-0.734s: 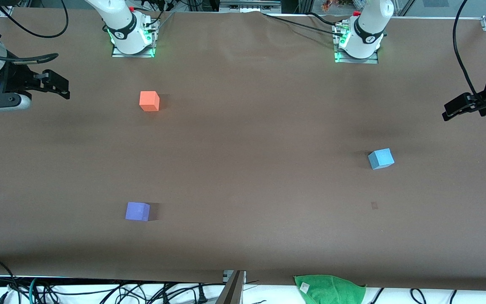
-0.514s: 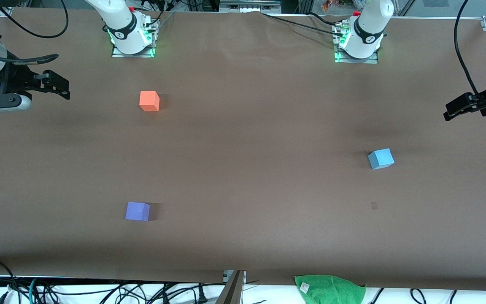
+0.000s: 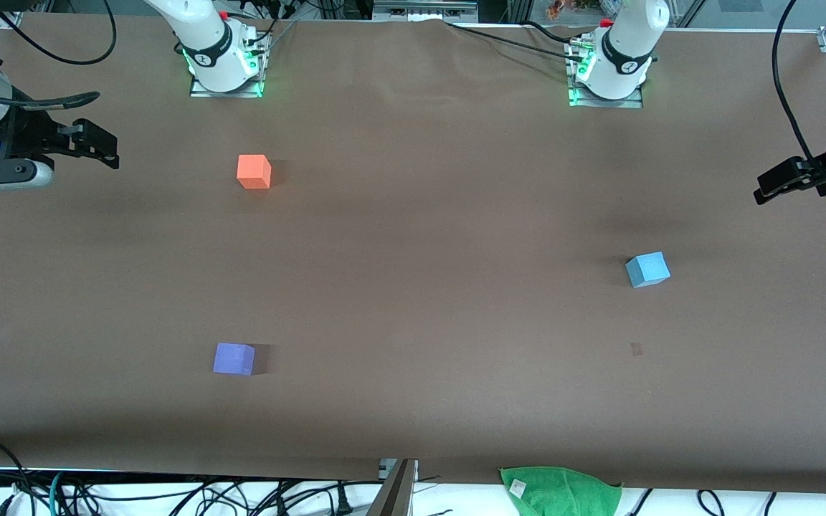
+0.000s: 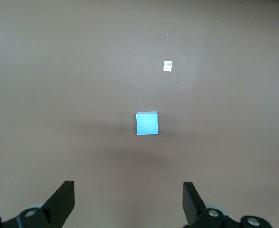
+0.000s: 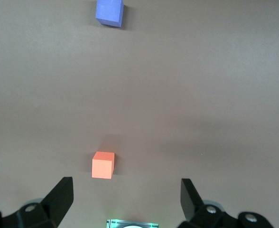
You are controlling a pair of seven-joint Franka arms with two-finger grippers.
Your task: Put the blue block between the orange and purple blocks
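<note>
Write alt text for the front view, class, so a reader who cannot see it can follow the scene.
Three small cubes sit apart on a brown table: the blue block toward the left arm's end, the orange block and the purple block toward the right arm's end. The open left gripper and right gripper wait at the edges, holding nothing.

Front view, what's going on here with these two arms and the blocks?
Nothing is being held. The blue block sits alone toward the left arm's end of the table. The orange block and purple block lie toward the right arm's end, the purple one nearer the front camera, with open table between them. The left gripper hangs over the table's edge at its end, jaws open, its wrist view showing the blue block. The right gripper waits open at its end.
</note>
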